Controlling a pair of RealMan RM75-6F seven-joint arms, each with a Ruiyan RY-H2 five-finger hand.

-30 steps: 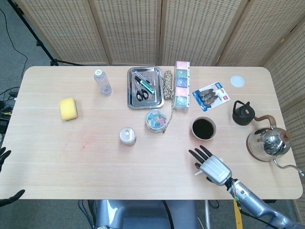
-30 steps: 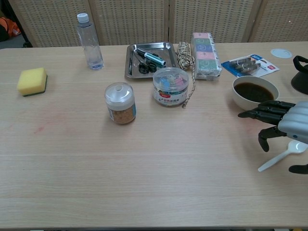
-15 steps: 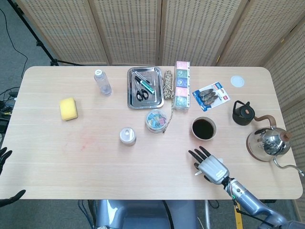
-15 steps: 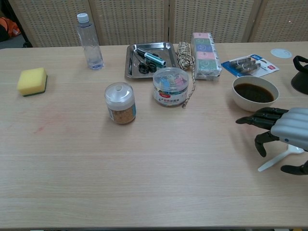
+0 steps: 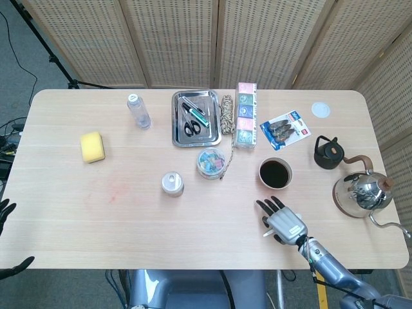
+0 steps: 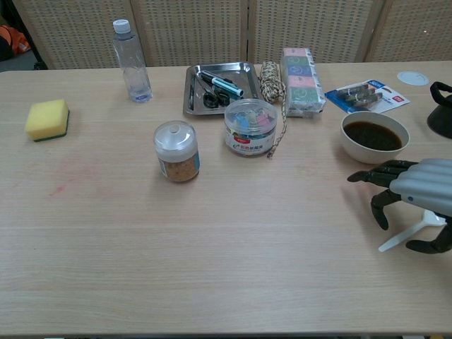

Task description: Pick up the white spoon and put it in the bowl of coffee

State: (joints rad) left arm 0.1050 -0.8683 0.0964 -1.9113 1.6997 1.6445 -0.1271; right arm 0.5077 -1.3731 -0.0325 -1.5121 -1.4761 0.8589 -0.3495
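The step in hand looks like the grasp itself: the right hand (image 6: 422, 198) hangs low over the white spoon (image 6: 412, 229), which lies flat on the desk (image 6: 212, 247) just on the near side of the bowl of coffee (image 6: 375, 136). In the chest view the dark fingers (image 6: 378, 174) are apart and curled downward, arched over the spoon's bowl end, with the thumb reaching round on the near side; the handle sticks out from under the hand, away from the bowl of coffee and toward the desk's near edge. Whether any fingertip already touches the spoon cannot be told from either view, but nothing appears pinched and the spoon seems to rest on the desk. In the head view the handle tip (image 5: 266, 234) and a bit of the spoon's bowl end show, poking out on opposite sides of the hand (image 5: 284, 224). The next move probably calls for closing thumb and fingers on the thin handle, lifting it clear, then carrying it the short way to the bowl of coffee without knocking the rim. The left hand (image 5: 5, 212) waits well away from the bowl of coffee, off the desk's far left edge, fingers apart and empty.
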